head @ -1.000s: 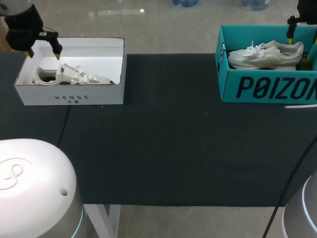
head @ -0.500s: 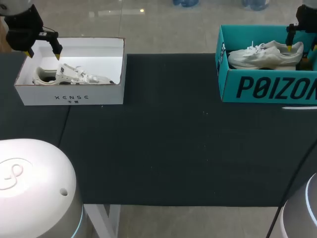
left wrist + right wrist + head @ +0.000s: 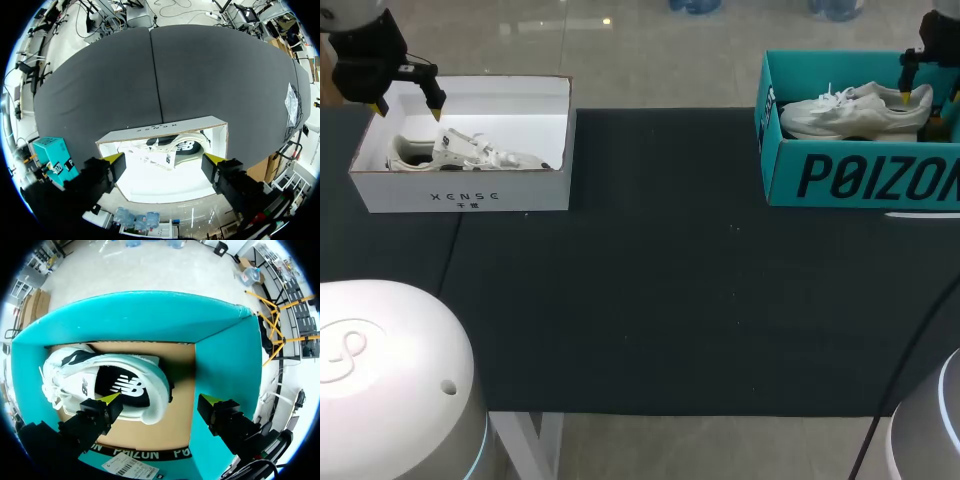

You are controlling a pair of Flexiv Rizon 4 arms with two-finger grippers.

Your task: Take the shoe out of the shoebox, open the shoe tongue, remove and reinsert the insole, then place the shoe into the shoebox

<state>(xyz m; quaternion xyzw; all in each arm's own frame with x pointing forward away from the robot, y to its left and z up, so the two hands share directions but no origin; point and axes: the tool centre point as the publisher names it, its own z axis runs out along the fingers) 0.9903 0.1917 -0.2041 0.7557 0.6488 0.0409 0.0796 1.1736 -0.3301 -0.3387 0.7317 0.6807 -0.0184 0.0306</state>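
**Operator:** Status, left side?

**Technician:** Left gripper (image 3: 410, 108) hangs over the white cardboard shoebox (image 3: 460, 195) at the 10 o'clock corner of the black cloth-covered table (image 3: 670, 280). Fingers are spread wide and grip nothing. A white sneaker (image 3: 470, 152) lies inside.

**Operator:** Right side?

**Technician:** The teal cardboard shoebox (image 3: 860, 180) stands at 2 o'clock. The pale grey sneaker (image 3: 850, 110) sits inside upright, toe toward 9 o'clock. Right gripper (image 3: 160, 400) is above its heel, fingers apart and empty.
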